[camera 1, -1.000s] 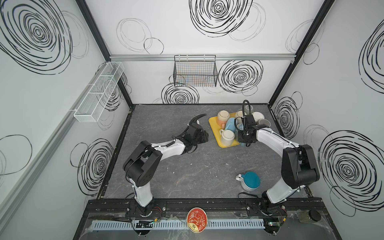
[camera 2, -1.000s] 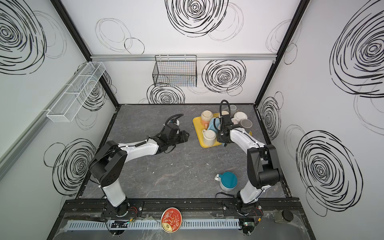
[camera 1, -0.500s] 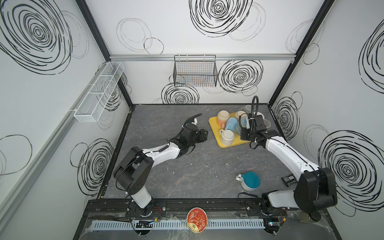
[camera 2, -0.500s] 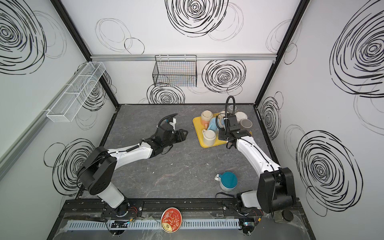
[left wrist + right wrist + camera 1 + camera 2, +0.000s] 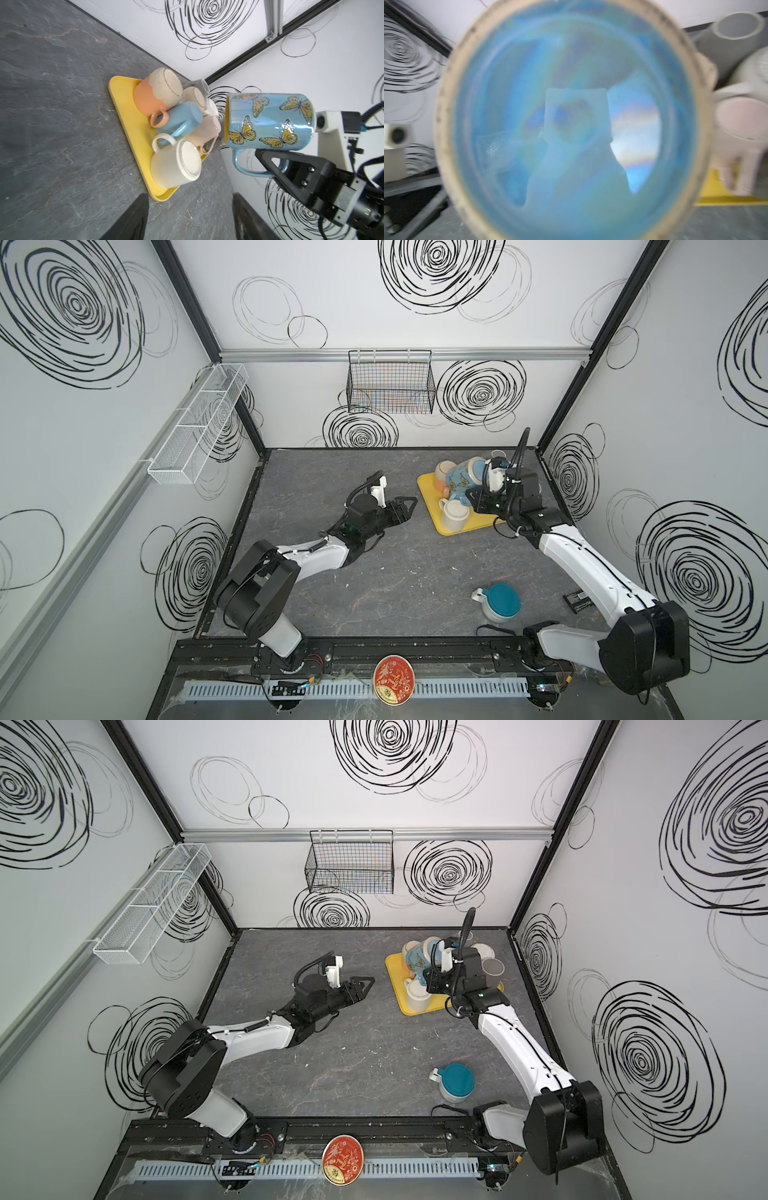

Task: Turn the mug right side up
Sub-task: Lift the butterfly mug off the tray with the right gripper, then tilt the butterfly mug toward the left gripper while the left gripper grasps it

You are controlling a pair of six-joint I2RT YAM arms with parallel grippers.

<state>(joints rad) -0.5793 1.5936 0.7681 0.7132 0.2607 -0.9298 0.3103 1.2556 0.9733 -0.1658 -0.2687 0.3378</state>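
The mug [image 5: 270,122] is glossy blue with yellow butterflies. It hangs on its side above the yellow tray [image 5: 124,116], mouth toward the pile of cups. My right gripper [image 5: 268,162] is shut on it, one black finger [image 5: 276,166] passing through the handle. In both top views the mug [image 5: 459,481] [image 5: 417,961] sits over the tray's far part. Its blurred base [image 5: 571,124] fills the right wrist view and hides the jaws there. My left gripper [image 5: 405,506] [image 5: 189,195] hovers open and empty over the table, left of the tray.
On the tray [image 5: 432,506] stand an upside-down cream mug [image 5: 455,514], an orange one [image 5: 153,93], a light blue one [image 5: 182,118] and a pink one [image 5: 205,133]. A teal-bottomed mug [image 5: 500,601] stands upside down front right. A wire basket [image 5: 390,383] hangs on the back wall.
The right arm has lifted the butterfly mug off the tray. The left gripper has opened wider and risen.
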